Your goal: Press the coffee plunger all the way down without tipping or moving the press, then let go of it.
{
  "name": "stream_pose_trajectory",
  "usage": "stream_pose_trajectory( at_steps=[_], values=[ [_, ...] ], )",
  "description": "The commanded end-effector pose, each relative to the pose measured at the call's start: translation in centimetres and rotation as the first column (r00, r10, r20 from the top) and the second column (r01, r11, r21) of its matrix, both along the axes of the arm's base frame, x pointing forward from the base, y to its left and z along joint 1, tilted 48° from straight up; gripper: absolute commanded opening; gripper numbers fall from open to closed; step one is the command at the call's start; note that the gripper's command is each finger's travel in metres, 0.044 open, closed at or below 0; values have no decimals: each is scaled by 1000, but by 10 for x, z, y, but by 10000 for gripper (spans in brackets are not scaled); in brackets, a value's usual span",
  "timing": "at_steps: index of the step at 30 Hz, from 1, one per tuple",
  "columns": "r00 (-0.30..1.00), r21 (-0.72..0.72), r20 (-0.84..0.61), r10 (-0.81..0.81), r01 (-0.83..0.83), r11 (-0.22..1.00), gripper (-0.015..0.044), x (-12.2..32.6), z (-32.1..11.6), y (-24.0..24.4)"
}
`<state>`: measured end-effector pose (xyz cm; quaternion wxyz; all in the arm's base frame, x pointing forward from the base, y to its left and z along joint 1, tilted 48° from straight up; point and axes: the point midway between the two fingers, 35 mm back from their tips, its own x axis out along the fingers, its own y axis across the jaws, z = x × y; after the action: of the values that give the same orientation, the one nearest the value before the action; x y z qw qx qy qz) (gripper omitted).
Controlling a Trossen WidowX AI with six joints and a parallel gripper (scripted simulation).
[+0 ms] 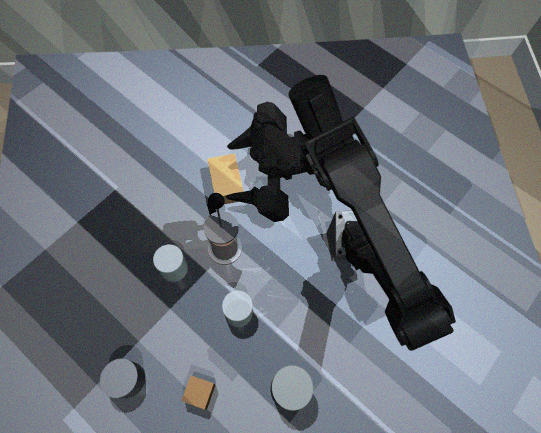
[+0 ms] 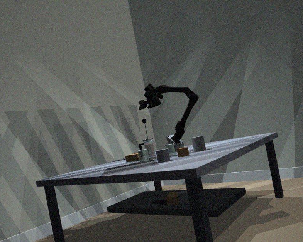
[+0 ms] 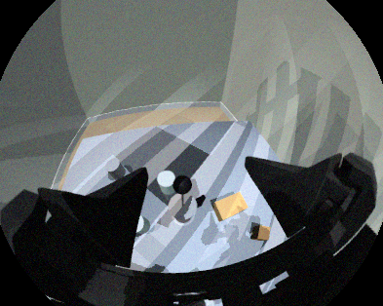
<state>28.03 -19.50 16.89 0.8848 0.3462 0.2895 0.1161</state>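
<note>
Open air above plunger knob [image 2: 144, 120]

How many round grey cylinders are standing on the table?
4: one left of the glass coffee press, one nearer, right, two along the near edge. The arm may hide others.

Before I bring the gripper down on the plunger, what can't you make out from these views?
- Top: one gripper finger overlaps the plunger knob, so the height gap is unreadable there.
- Top: the arm covers the small tan cube.
- Exterior: the coffee press base is hidden behind a cup.
- Wrist: the press is too small to judge its fill.
</note>
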Motion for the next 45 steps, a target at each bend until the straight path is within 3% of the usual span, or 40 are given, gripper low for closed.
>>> stream_pose_trajectory(
  at_steps=[1, 10, 42, 45],
  values=[
    [1000, 68, 5, 11, -11, 998, 440, -2, 2, 17],
    [1000, 67, 2, 8, -8, 998, 440, -9, -36, 56],
    [1000, 67, 2, 5, -5, 998, 440, 23, -53, 74],
    [1000, 67, 2, 5, -5, 998, 361, 23, -53, 74]
  ],
)
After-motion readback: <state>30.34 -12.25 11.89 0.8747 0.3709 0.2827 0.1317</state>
